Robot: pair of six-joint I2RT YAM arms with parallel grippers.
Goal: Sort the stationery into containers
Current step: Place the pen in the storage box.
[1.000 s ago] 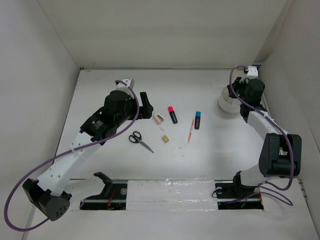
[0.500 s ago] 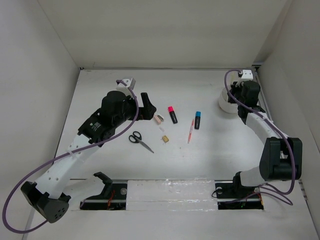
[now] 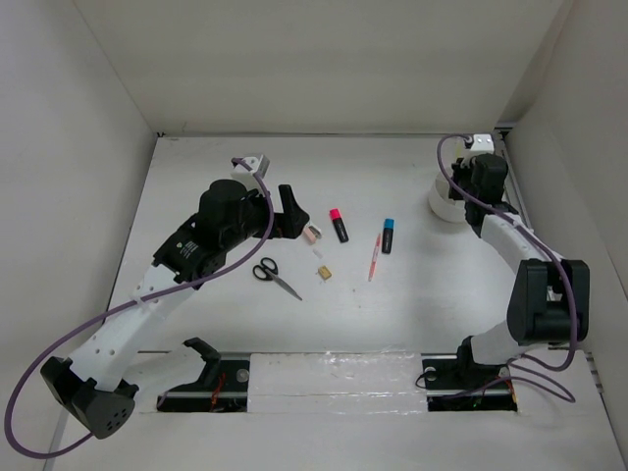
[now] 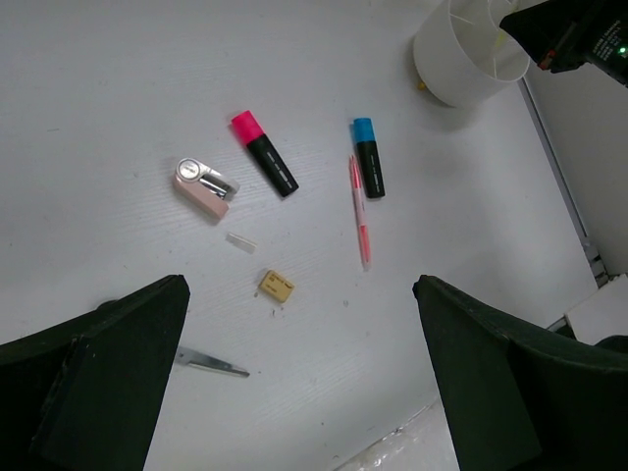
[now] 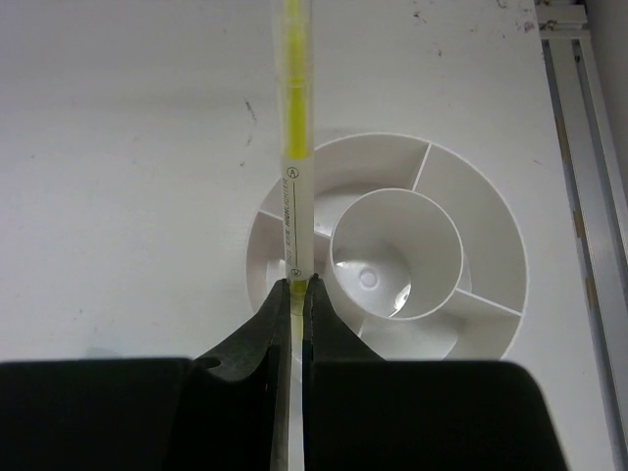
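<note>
Yellow pen [image 5: 293, 177] is clenched between the right gripper's [image 5: 297, 285] jaws, over the white holder [image 5: 471, 211] at far right. Left gripper [image 4: 299, 294], jaws released, hangs above the tan piece [image 4: 276, 286] mid-table.

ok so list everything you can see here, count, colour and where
scissors: one, black handles, left-centre of the table
pink-cap marker: one, black body, centre
blue-cap marker: one, black body, right of the pink-cap marker
pink pen: one, pink, just beside the blue-cap marker
small pink item: one, pink with a silver top, left of the pink-cap marker
tan piece: one, tan, nearer the arms than the small pink item
yellow pen: one, yellow, above the divided container
divided container: one, white, round, far right
left hand: black, open, above the table left of the items
right hand: black, shut on the yellow pen
</note>
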